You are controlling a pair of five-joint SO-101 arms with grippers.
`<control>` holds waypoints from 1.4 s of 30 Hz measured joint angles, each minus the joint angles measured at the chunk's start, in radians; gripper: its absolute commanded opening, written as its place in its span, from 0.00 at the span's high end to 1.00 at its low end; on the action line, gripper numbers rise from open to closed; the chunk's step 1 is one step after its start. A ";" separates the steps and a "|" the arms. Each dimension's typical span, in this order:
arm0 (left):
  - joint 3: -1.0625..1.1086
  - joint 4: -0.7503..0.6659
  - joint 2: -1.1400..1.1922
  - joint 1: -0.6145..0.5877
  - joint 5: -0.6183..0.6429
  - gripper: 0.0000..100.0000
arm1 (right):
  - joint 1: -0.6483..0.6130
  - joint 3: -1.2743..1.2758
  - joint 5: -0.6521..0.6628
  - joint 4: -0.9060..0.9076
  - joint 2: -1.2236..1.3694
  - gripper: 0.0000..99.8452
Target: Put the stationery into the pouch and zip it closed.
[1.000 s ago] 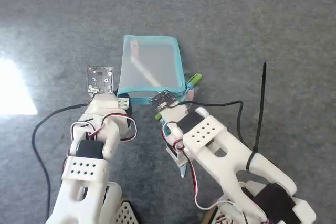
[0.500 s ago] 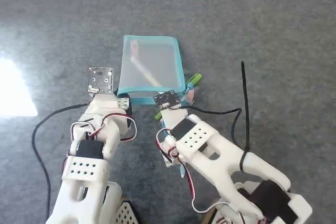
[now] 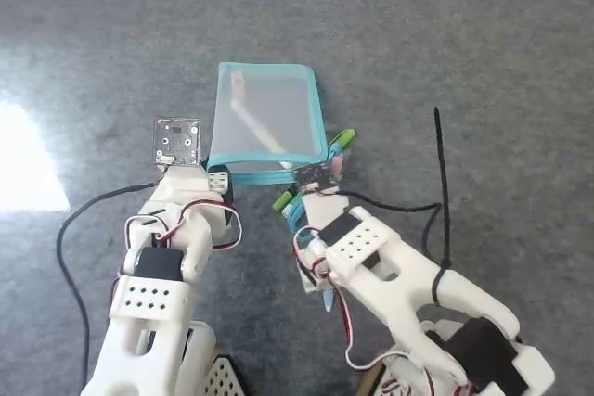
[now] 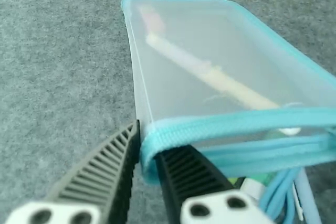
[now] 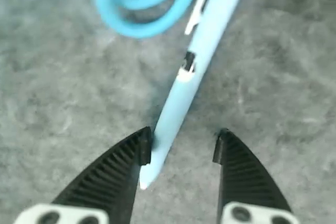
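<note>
The light-blue plastic pen point(image 5: 195, 66) lies on the grey carpeted table point(image 5: 283, 66). Its long axis runs straight out from the right gripper point(image 5: 185, 132), whose spread fingers straddle its near end, one touching it. Its far end points at the translucent teal-zipped pouch point(image 4: 210, 61), whose mouth corner the left gripper point(image 4: 147, 150) clamps.

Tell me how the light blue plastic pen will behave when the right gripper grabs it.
The light blue plastic pen looks slim and rigid, so it should lift without drooping and probably weighs little. Its smooth barrel may pivot in the open right gripper, which stands near the pen's end. The clip should limit rolling on the grey carpet.
</note>
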 measured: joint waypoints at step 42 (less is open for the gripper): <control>0.000 0.000 0.000 0.023 0.000 0.99 | 0.149 -0.718 0.698 0.779 -0.232 0.99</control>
